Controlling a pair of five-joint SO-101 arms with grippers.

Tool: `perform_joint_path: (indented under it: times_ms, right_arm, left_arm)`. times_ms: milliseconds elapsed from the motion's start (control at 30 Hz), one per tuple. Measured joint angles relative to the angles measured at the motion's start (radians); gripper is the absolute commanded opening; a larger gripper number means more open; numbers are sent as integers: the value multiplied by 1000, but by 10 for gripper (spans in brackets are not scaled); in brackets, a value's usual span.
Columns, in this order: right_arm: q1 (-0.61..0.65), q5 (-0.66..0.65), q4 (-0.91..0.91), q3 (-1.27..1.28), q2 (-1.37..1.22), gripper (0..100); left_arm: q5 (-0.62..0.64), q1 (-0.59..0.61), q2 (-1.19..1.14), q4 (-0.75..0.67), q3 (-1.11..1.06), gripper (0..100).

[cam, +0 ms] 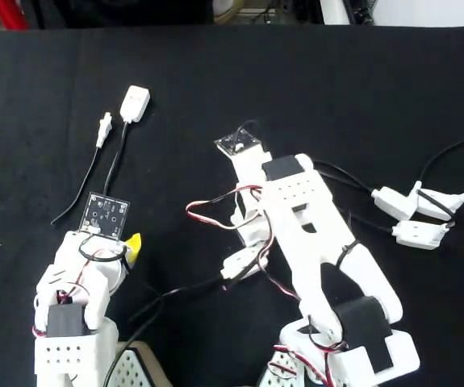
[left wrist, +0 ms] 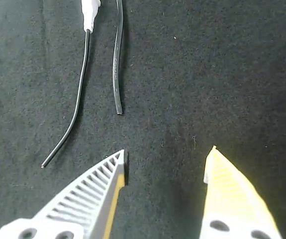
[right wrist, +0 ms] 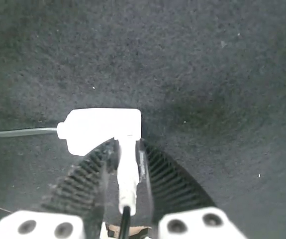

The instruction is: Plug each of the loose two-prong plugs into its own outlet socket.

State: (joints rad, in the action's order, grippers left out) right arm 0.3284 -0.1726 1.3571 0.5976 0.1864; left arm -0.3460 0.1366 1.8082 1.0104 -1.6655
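Directly ahead of the right gripper [right wrist: 127,147], clenched on the narrow white two-prong plug [right wrist: 127,189] pointing straight forward, the white rectangular plastic outlet socket [right wrist: 100,127] lay crosswise, touching the plug's tip.

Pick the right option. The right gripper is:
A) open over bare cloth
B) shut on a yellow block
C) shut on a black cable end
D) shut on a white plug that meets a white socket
D: in the right wrist view the right gripper is shut on the white plug, whose front end is against the white socket.
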Motion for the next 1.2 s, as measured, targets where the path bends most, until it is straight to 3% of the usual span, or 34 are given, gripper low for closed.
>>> perform_joint_path:
  times_ms: [600,1000,1200]
  right_arm:
    - [52,2,-2,23,-38,12]
    - [51,-29,-114,69,-112,12]
    - [-118,-181,-97,66,-114,11]
  left_arm:
    - [0,0,0,0,0,259]
    - [-2,0,0,0,0,259]
    - [-2,0,0,0,0,259]
